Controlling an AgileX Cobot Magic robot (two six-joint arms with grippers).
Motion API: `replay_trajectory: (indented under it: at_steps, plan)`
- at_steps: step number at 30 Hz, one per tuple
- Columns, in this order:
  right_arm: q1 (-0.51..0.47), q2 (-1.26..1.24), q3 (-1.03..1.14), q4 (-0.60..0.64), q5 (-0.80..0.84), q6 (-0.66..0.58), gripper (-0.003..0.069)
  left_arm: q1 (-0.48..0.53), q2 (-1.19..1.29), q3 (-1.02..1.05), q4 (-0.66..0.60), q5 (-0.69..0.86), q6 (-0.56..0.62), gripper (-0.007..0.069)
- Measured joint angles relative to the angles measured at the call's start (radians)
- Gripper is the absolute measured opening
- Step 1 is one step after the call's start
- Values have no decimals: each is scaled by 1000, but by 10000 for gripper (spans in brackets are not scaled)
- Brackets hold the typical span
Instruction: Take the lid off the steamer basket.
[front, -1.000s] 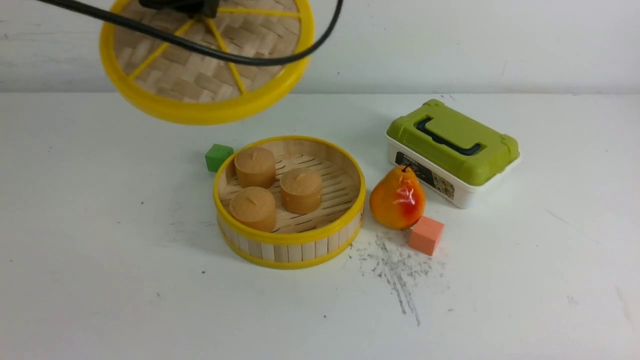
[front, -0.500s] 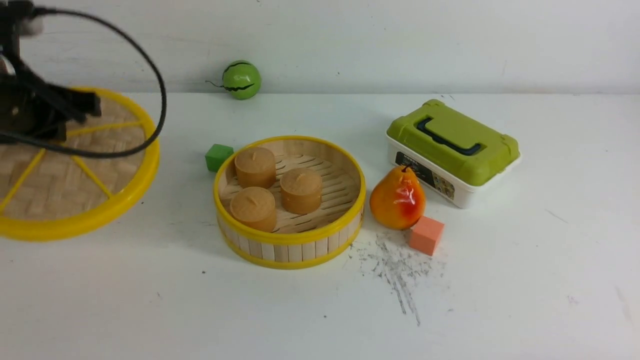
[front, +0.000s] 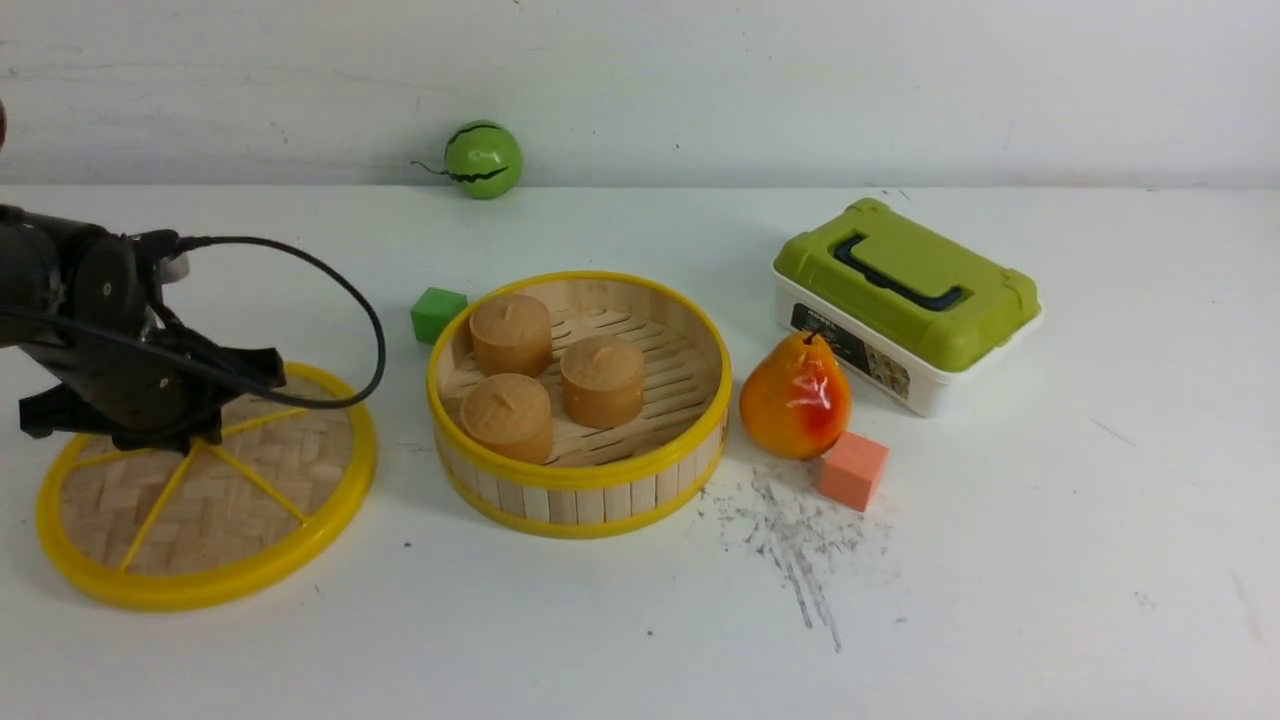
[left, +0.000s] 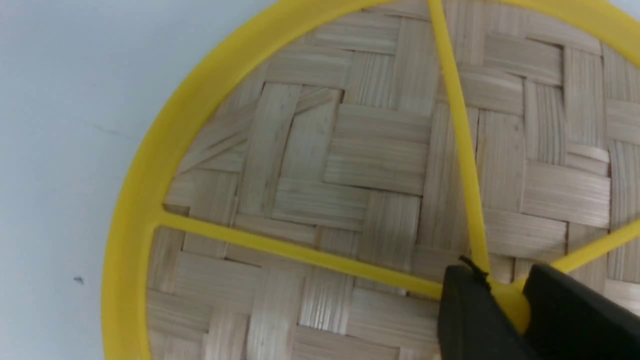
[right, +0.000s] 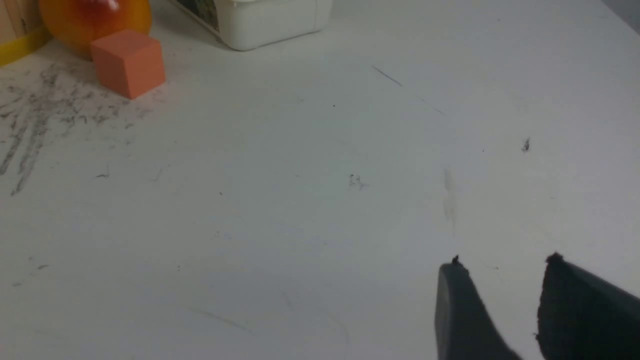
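The lid (front: 230, 500), a woven bamboo disc with a yellow rim and spokes, lies flat at table level on the left, apart from the steamer basket (front: 580, 478). The basket stands uncovered in the middle and holds three brown round cakes (front: 600, 380). My left gripper (front: 195, 435) is shut on the lid's yellow centre knob. The left wrist view shows the lid (left: 350, 165) close up, with the gripper (left: 502, 292) pinching the knob. My right gripper (right: 502, 262) is open and empty over bare table; it does not show in the front view.
A green cube (front: 437, 313) sits just behind the basket on its left. A green ball (front: 483, 158) lies by the back wall. A pear (front: 795, 397), an orange cube (front: 852, 470) and a white box with a green top (front: 905, 300) stand to the basket's right.
My left gripper has carried the lid from high above the basket out to the left and down to the table. The basket and the other things have not moved.
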Motion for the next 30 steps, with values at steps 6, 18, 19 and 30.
replay_trajectory:
  at_steps: [6, 18, 19, 30]
  plan:
    - [0, 0, 0, 0, 0, 0, 239, -1, -12, -39, -89, 43, 65, 394]
    - [0, 0, 0, 0, 0, 0, 239, -2, -502, -87, -504, 72, 391, 186]
    - [0, 0, 0, 0, 0, 0, 239, -2, -516, -86, -516, 70, 402, 165]
    - [0, 0, 0, 0, 0, 0, 239, -5, -1307, 290, -931, 32, 1010, -13]
